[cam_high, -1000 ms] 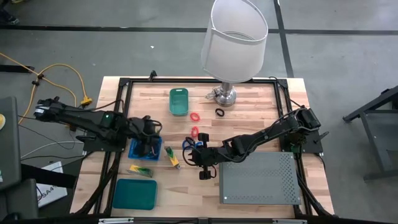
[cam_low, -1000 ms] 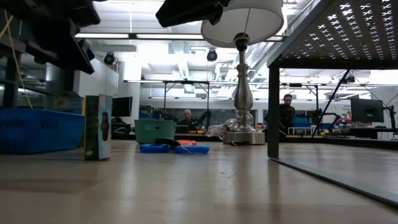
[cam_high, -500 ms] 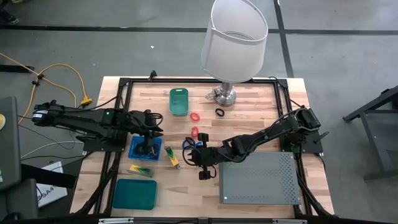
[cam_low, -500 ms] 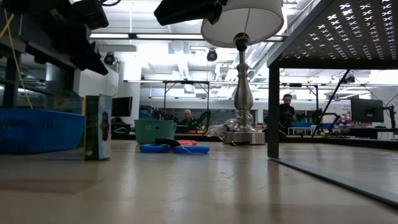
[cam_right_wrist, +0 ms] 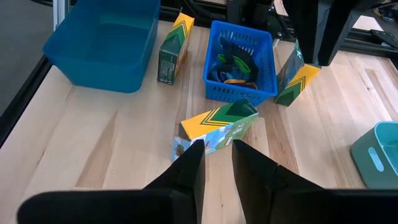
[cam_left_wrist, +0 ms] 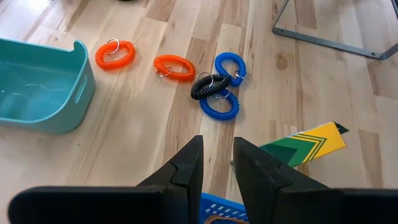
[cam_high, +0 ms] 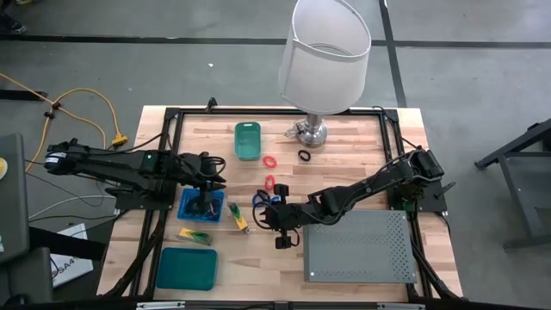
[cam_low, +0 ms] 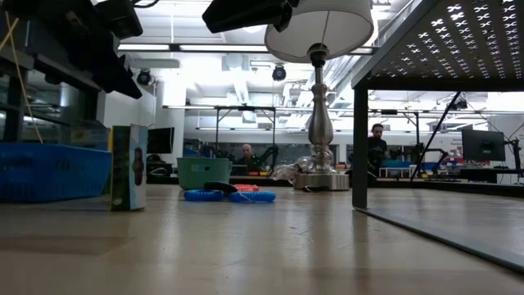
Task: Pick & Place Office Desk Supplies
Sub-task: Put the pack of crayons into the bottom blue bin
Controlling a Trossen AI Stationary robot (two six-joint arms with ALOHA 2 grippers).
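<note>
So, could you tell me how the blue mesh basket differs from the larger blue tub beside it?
The blue mesh basket has latticed walls; the blue tub has solid ones. The basket holds coiled loops, while the tub looks empty. The basket is the smaller and squarer of the two. Both are open-topped and stand upright on the table.

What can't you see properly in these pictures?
- Blue basket contents: a tangle of coils in the right wrist view; the count is unclear.
- High view: the left arm covers part of that basket.
- Low view: the green bin hides whatever lies behind it.
- Lamp shade hides the table beneath.
</note>
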